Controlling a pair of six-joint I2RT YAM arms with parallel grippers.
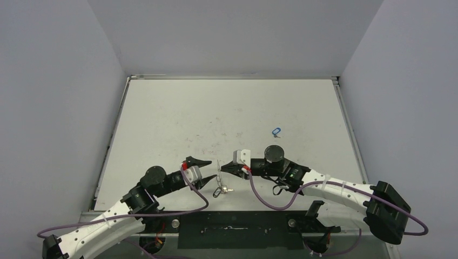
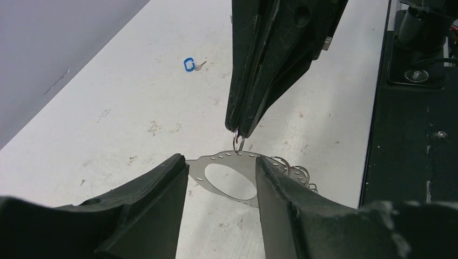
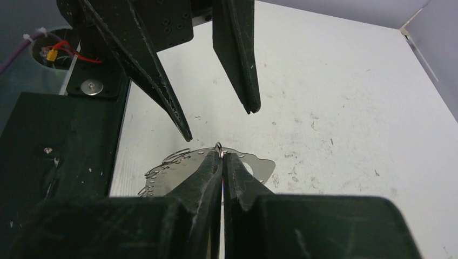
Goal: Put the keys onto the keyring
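Grip is all on the right side here. The right gripper (image 3: 219, 157) has its jaws squeezed together on a small wire loop (image 3: 219, 146) sticking up from the rim of the flat, silver metal keyring plate with the big round hole (image 2: 201, 168). In the right wrist view the loop pokes out just above the pinched tips, with the plate spreading out right behind them.

The left gripper (image 2: 221, 162) has its jaws apart. From its own camera the plate sits in the gap between the two black fingers (image 2: 156, 199), and the right-hand one covers a bit of the plate's edge. I honestly can't tell if either finger is touching it. The right wrist view has those tips hanging just above the plate, one to each side of the pinched loop.

A bunch of loose wire loops (image 2: 296, 171) hangs off the plate's rim on the side nearest the arm bases. The plate is lifted well off the scuffed white table (image 1: 227, 108).

The tiny metal key with the bright blue head (image 1: 276, 131) lies flat on the table, well apart from both grippers, farther out and off to the right. I can't pick out the dark-headed key anywhere.
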